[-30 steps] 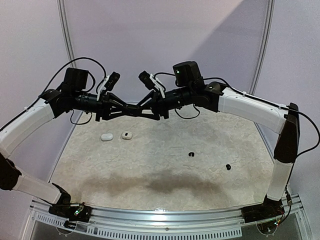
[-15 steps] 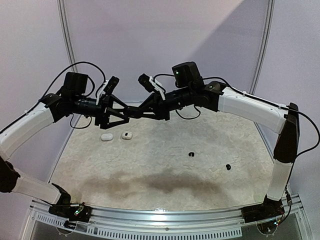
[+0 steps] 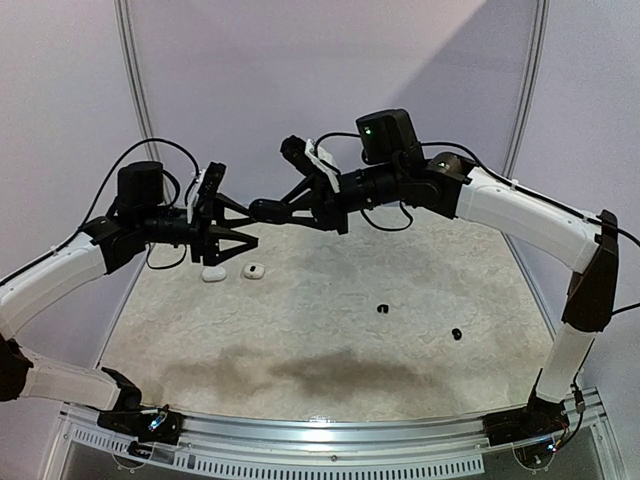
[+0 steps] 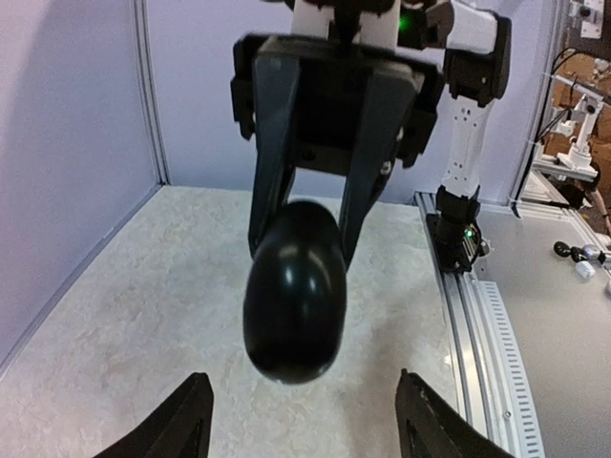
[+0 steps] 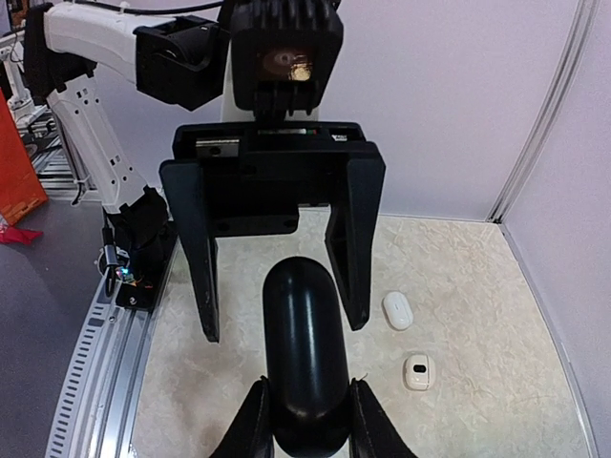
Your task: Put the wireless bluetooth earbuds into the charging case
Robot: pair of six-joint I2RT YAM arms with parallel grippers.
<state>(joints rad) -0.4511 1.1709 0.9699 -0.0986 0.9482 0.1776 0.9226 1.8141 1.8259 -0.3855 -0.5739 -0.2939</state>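
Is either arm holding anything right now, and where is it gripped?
The right tool holds the black charging case by one end, pinched between its two fingers. The left tool is open and holds nothing.

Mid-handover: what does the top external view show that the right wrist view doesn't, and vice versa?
Only top external: two tiny black plastic earbuds lying on the speckled white table. Only right wrist: an orange object beyond the table's edge. Both: the right gripper shut on the glossy black oval charging case, the left gripper open facing it, and two small white pebble-like objects on the table.
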